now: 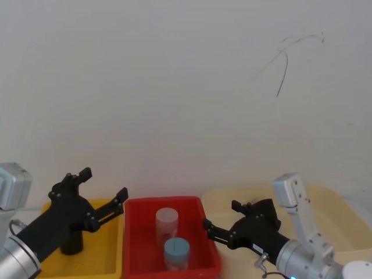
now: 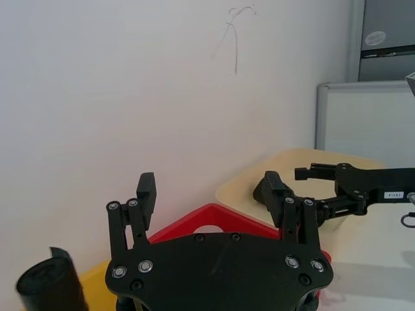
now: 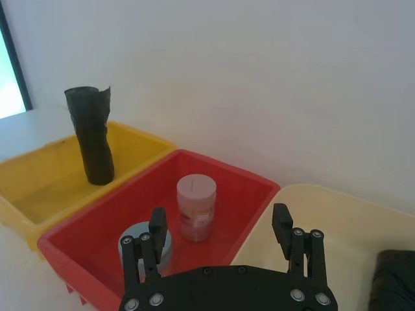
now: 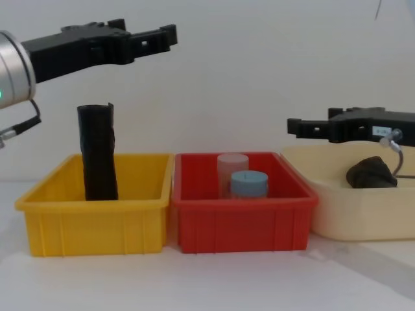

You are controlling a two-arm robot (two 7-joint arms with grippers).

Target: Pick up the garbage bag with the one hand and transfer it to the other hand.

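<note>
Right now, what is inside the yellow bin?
A black garbage bag roll stands upright in it. The front wall of the yellow bin hides its foot in the chest view.

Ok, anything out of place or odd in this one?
Nothing spilled or damaged. The garbage bag stands on end in the yellow bin, leaning slightly, its top edge ragged. A thin dark scrawl marks the wall. Left claw and right claw hover open above the bins.

White table [image 4: 207, 285] carried three open plastic bins standing directly on it in a row before the pale wall: yellow bin [image 4: 91, 227] on the robot's left, red bin [image 4: 243, 227] in the middle, close against the yellow, and cream bin [image 4: 356, 220] on the right, just beside the red.
</note>
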